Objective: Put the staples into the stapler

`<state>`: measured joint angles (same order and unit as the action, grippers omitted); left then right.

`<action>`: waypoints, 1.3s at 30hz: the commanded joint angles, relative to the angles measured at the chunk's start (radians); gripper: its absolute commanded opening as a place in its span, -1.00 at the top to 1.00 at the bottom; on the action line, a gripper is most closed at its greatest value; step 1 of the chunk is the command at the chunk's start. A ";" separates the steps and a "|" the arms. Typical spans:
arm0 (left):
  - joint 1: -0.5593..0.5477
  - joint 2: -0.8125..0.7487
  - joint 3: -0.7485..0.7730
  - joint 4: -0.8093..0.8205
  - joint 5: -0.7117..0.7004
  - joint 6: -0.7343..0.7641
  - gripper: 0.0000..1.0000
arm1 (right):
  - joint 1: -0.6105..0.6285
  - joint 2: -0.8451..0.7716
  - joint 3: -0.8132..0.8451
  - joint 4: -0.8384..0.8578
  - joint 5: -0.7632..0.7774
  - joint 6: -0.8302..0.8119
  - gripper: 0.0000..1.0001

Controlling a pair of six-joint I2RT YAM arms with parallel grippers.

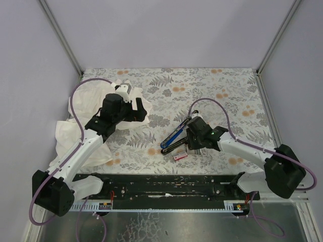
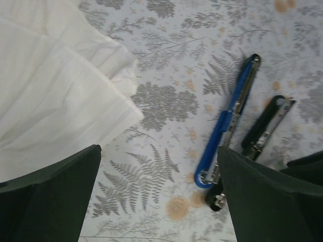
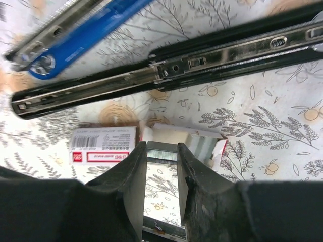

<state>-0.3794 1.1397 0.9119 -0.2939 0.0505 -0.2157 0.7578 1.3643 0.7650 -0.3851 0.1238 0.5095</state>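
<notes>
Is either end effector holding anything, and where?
Left end effector: open, empty. Right end effector brackets the staple strip across its width; a firm grip cannot be told.

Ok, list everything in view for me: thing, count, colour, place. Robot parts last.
staplers: two, one blue and one black, each with a metal channel, hinged open, right of table centre
staple box: one, white with a red label, just on the near side of the staplers
staple strip: one, silvery-grey, beside the box
cloth: one, white, crumpled, on the table's left side
table: one, grey fern print with orange spots
left gripper: one, black, open, by the cloth's edge
right gripper: one, black, fingers flanking the strip, grip unclear
</notes>
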 commanded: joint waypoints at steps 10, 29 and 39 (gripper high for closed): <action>-0.132 -0.046 -0.176 0.191 0.315 -0.391 -0.80 | 0.011 -0.156 -0.134 0.169 -0.044 -0.072 0.40; -0.285 0.065 -0.212 0.263 0.260 -0.440 -0.79 | 0.011 -0.171 -0.184 0.214 -0.041 -0.044 0.27; -0.333 0.152 -0.187 0.362 0.318 -0.521 -0.80 | 0.011 -0.310 -0.260 0.332 -0.049 -0.093 0.23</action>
<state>-0.6914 1.2537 0.6933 -0.0498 0.3328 -0.6804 0.7593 1.1095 0.5400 -0.1505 0.0685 0.4492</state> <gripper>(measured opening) 0.901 0.382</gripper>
